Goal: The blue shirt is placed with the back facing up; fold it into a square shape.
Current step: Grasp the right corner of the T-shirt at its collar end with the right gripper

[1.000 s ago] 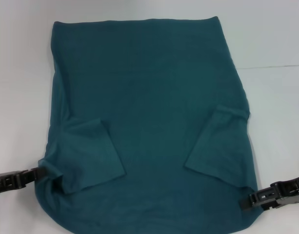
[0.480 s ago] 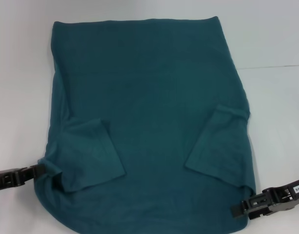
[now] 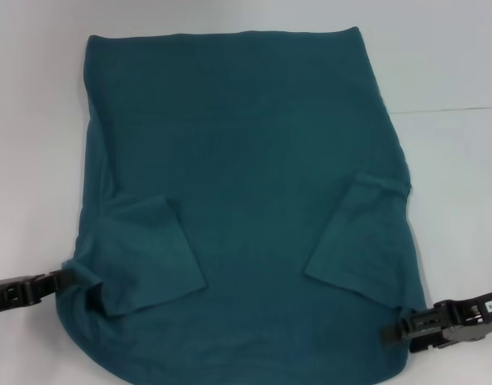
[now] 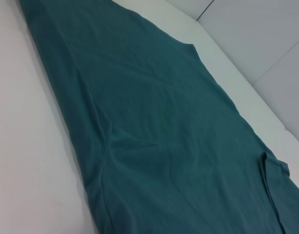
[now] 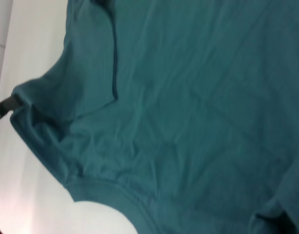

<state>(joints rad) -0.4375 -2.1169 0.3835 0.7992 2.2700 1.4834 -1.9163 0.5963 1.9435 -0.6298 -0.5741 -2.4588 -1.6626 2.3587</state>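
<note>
Dark teal-blue cloth, soft and flat: the blue shirt (image 3: 246, 192), back up, spread over most of the white table (image 3: 454, 64). Both short sleeves already folded in onto the back, one sleeve (image 3: 145, 253) on the left, the other sleeve (image 3: 358, 245) on the right. Sides tucked in too, so a long shape with nearly straight edges. Hem far from the robot, collar end close to it. Not a square yet. Likely still to do: bringing the near end up over the far end, maybe more than once.

Left gripper (image 3: 59, 281) low by the table, reaching in from the left side, tip right at the shirt's near left corner, by the shoulder. Looks pinched on the cloth there, with a small bunch of fabric at the tip, but hard to tell for sure. Right gripper (image 3: 394, 335) just as low on the other side, reaching in from the right, tip touching the near right corner. Open or closed there: cannot tell. Both grippers slanting down, one at each near corner, as if ready to lift that end together.
</note>
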